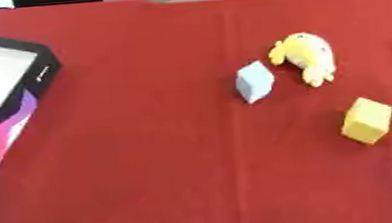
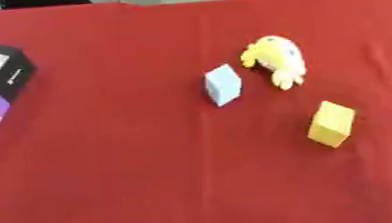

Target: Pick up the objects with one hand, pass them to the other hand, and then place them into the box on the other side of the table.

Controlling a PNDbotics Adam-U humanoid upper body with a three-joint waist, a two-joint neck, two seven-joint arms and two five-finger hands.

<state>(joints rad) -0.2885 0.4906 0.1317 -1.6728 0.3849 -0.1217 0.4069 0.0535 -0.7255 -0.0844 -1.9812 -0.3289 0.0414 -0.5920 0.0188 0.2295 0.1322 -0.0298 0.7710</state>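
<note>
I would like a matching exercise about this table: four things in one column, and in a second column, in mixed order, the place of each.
Things:
1. pale blue block
2. yellow block
3. yellow plush toy
4. box

Places:
A. at the left edge of the red cloth
B. nearest the right edge, closest to the robot
C. farthest from the robot among the three small things
D. just left of the plush toy

Pairs: 1-D, 2-B, 3-C, 4-A

No hand shows in either view.

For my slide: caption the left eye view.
Pale blue block, yellow plush toy and yellow block await pickup; box at left.
</note>
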